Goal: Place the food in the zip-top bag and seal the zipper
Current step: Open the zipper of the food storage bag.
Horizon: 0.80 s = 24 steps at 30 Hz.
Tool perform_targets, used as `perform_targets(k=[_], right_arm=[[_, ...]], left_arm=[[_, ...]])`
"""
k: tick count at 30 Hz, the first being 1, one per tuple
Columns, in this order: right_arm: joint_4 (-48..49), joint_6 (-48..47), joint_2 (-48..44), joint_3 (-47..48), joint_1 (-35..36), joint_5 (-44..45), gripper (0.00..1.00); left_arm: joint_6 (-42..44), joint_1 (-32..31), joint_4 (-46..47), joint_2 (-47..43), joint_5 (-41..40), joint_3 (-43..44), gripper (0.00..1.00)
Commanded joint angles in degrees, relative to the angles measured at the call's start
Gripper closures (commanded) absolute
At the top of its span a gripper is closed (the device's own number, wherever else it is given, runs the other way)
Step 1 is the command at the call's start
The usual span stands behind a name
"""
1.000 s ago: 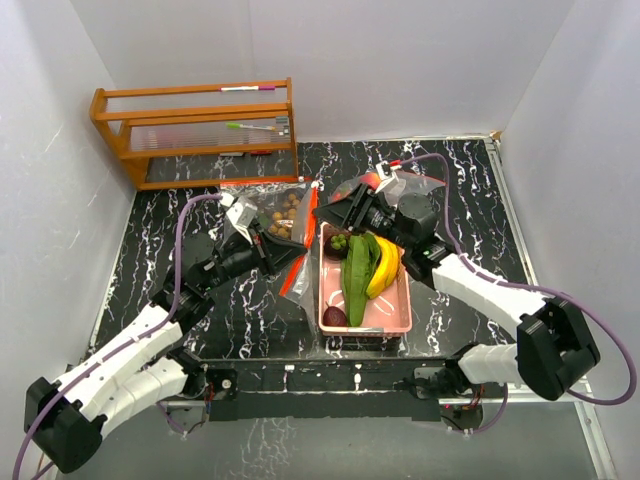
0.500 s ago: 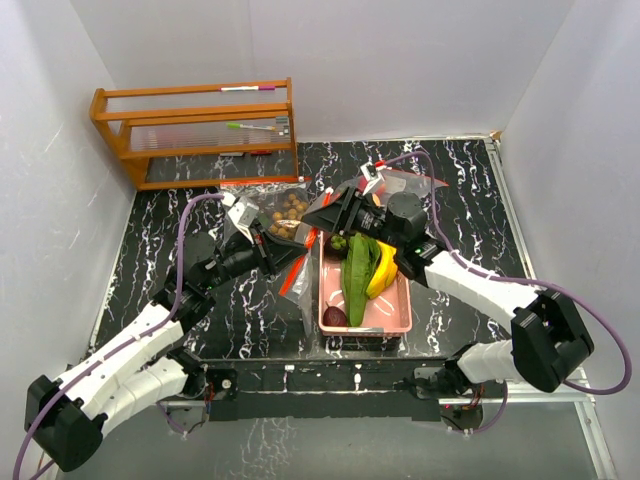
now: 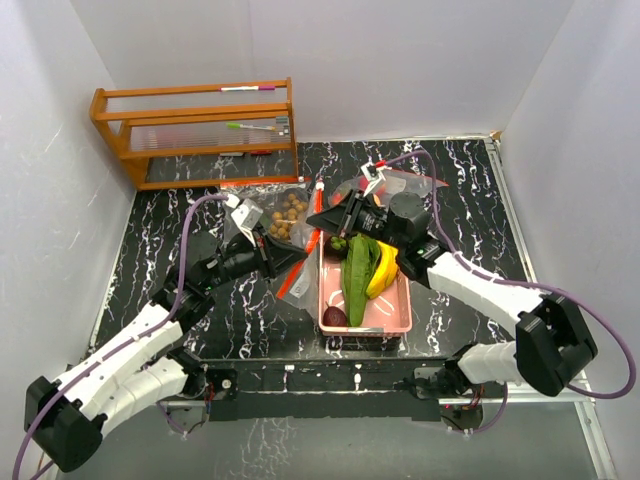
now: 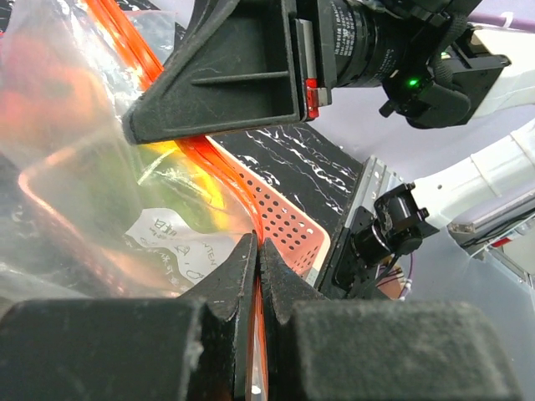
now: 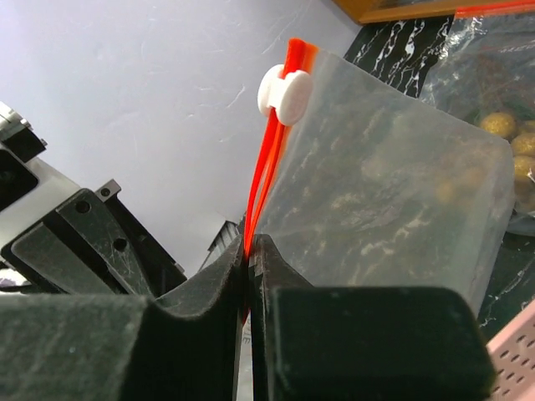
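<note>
Left gripper (image 4: pixel 257 251): jaws pressed together on the lower end of the orange zipper strip (image 5: pixel 266 167), so that end of the bag is anchored.
Right gripper (image 5: pixel 249 246): clamped on the same strip farther up, just below the white slider (image 5: pixel 284 96). The two holds appear to keep the strip taut between them.
Zip-top bag (image 5: pixel 376 192): clear film hanging from the strip between the two arms, just left of the basket's far corner.
Longans (image 3: pixel 285 212): inside a separate bag behind the held one, a tan cluster visible through the film.
Other food: leafy greens (image 3: pixel 358 265), bananas (image 3: pixel 386 268) and a dark purple fruit (image 3: pixel 335 316) lie in the pink basket (image 3: pixel 405 312), not yet bagged.
Zipper state: cannot tell whether the tracks are joined.
Stage, as a judgement: early, with most produce outside and sealing yet to come.
Risk: the thin film may slip or fold if the strip goes slack.
</note>
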Motion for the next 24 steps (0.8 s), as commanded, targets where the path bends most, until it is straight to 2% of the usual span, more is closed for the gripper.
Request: perform_targets(k=[1,5,15,16,17,18,19,24], right_arm=[[-6.1,-7.2,-4.8,3.6,0.0,0.0,0.92],[-14.4,-11.7,-6.9,5.3,0.0,1.4,0.92],[-13.7,-11.4,-7.5,5.7,0.0,0.9,0.92],[-13.2,-11.1,-7.3,5.8,0.1,0.8,0.92],[-13.0,-10.9,-7.1,6.1,0.0,0.8,0.92],[-13.0,-10.9,-6.8,6.6,0.0,0.6,0.92],[-13.0,-10.9,-6.6,7.1,0.0,0.4,0.92],[-12.3,-10.0,-6.0,7.6,0.0,0.1,0.92]], left_arm=[[3.3,-0.3,-3.9,-2.2,-1.9,3.8,1.0],[3.2,-0.3,-3.5,-2.1,-1.3,3.7,1.0],[-1.9,-0.3,6.4,4.2,4.0,2.6,1.0],[-2.4,-0.3,7.2,5.1,5.1,2.5,0.95],[-3.0,-0.3,7.5,6.0,5.5,2.5,0.36],[-3.4,-0.3,8.2,6.4,5.8,2.3,0.07],[-3.7,-0.3,8.8,6.6,5.8,2.0,0.03],[-1.2,-0.3,5.2,7.5,4.5,3.8,0.03]])
